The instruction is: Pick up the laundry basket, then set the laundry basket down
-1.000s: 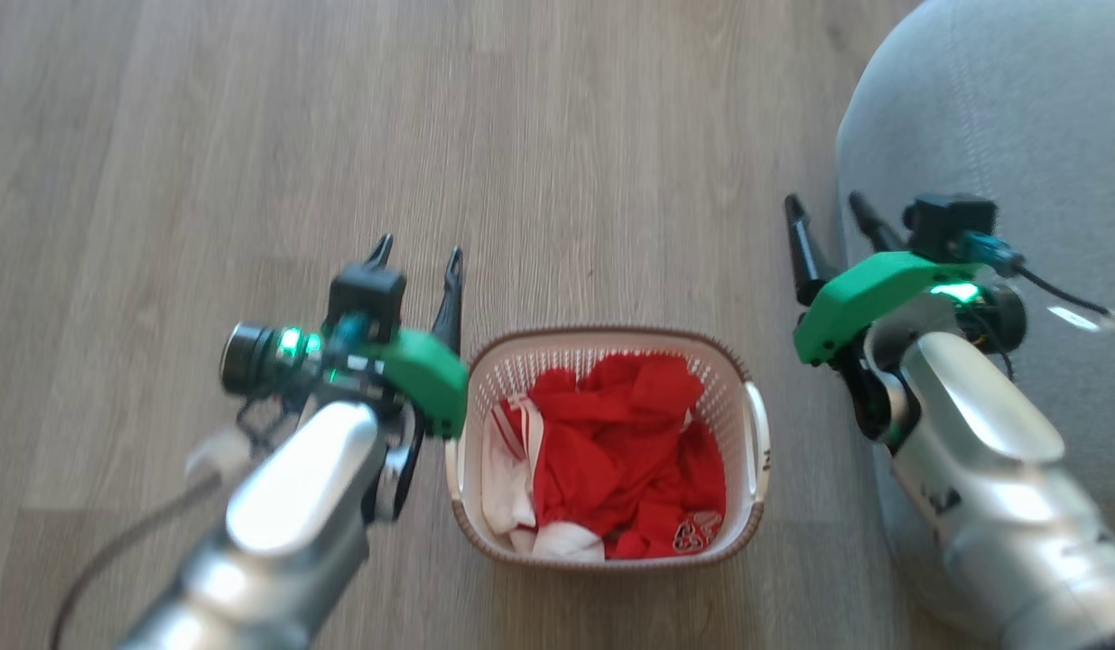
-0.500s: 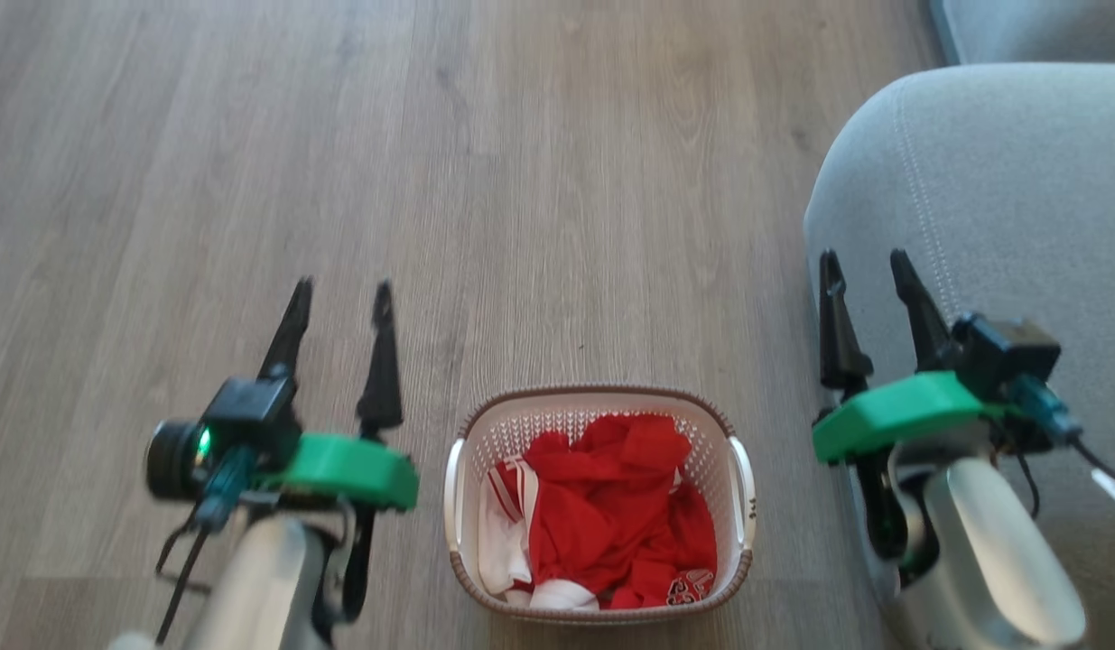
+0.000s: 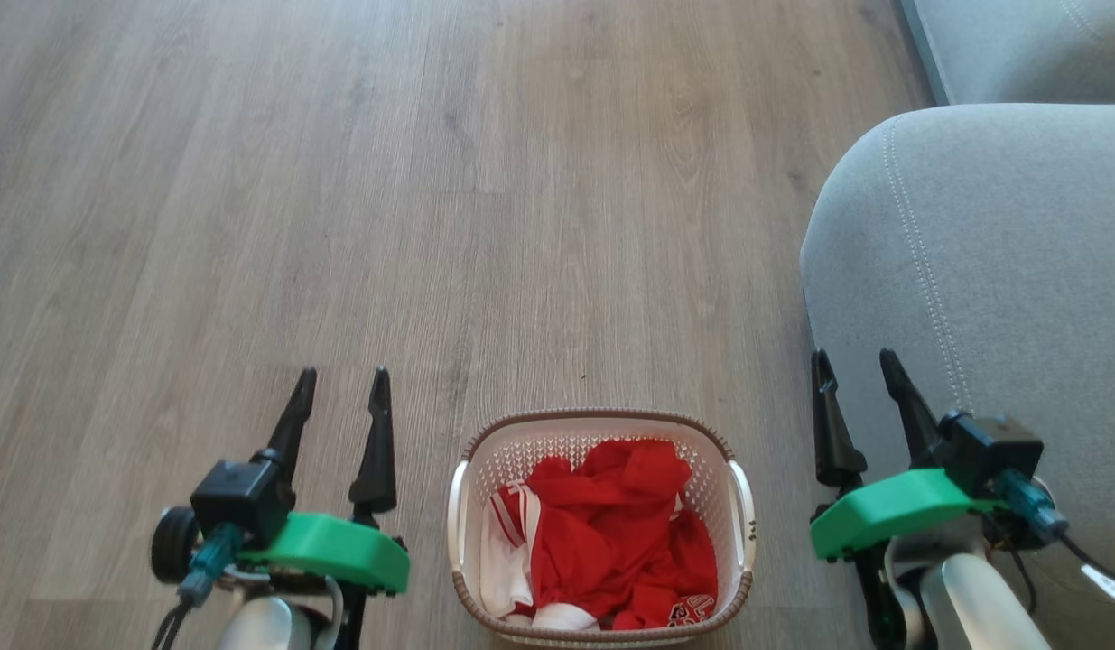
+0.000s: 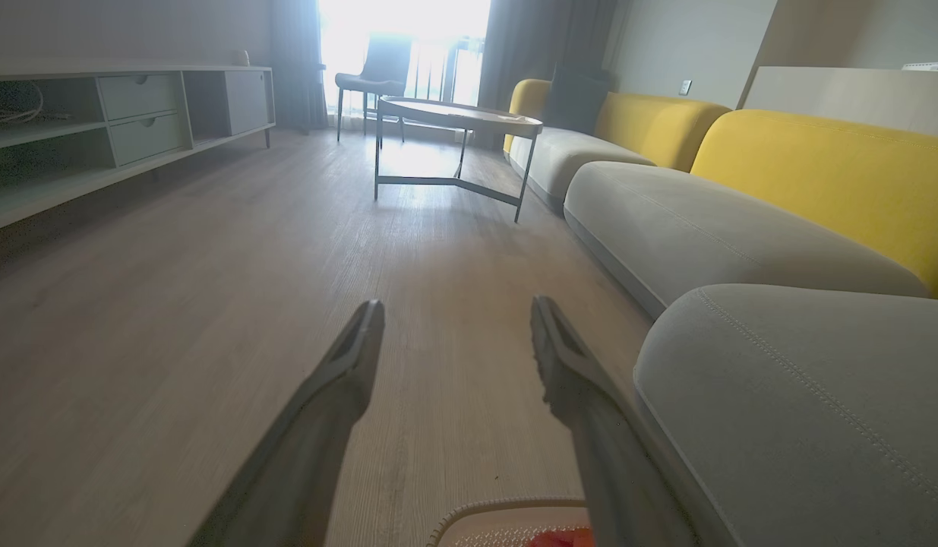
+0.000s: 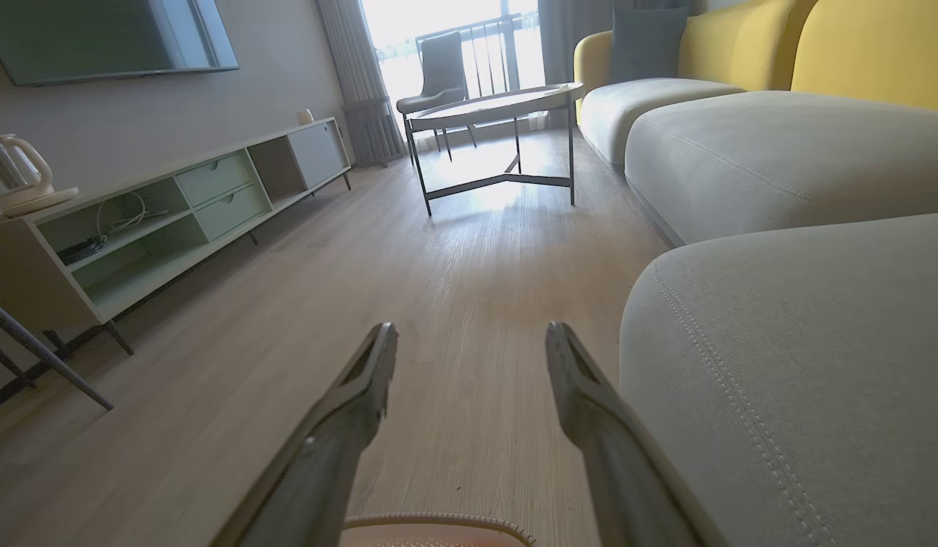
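The basket (image 3: 598, 417) sits on the floor (image 3: 431, 181) between the left tool (image 3: 343, 372) and the right tool (image 3: 853, 354), apart from both and a little behind their tips, with clothes (image 3: 611, 533) in it. The sofa (image 3: 972, 271) lies just right of the right tool and runs on ahead of it. Well ahead of both tools stands a coffee table (image 4: 457, 114), with a chair (image 4: 366, 72) behind it. A shelf unit (image 4: 134, 114) runs along the far left of the left tool.
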